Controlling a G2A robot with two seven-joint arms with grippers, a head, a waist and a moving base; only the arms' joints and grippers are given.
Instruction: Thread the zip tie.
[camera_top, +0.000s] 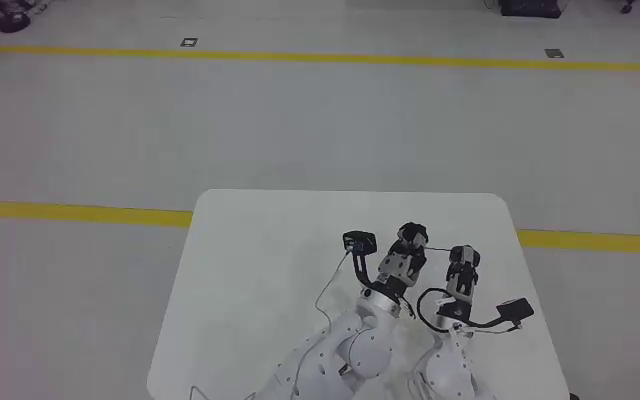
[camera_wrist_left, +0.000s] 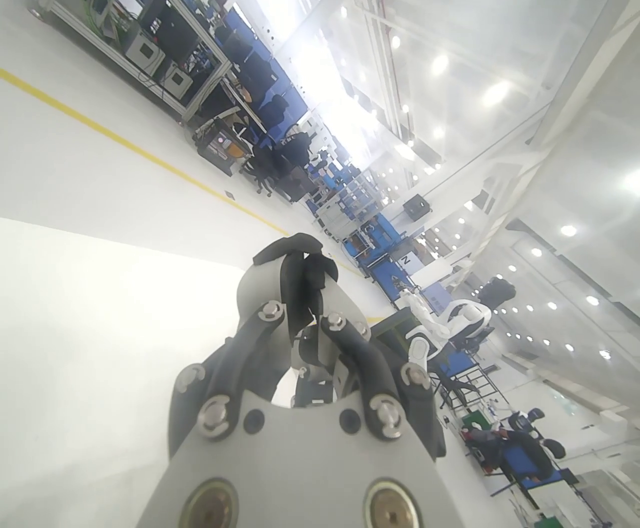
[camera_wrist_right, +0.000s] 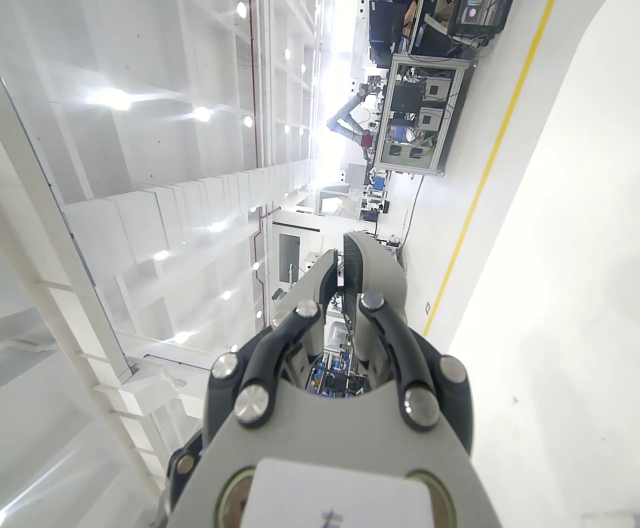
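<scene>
Both grippers hang close together above the right half of the white table (camera_top: 260, 270). A thin black zip tie (camera_top: 440, 247) runs as a short line between them. My left gripper (camera_top: 412, 236) holds one end; in the left wrist view it (camera_wrist_left: 302, 257) is shut, its black pads pressed together, and the tie itself is hidden by them. My right gripper (camera_top: 463, 256) holds the other end. In its own wrist view it (camera_wrist_right: 343, 252) is shut, with a thin dark strip (camera_wrist_right: 342, 280) caught between the pads.
The table's right edge (camera_top: 525, 270) lies close to the right arm, and its far edge (camera_top: 350, 192) is a little beyond both grippers. Bare tabletop (camera_wrist_left: 75, 310) stretches away to the left of the arms. Yellow floor lines (camera_top: 90, 213) run past the table.
</scene>
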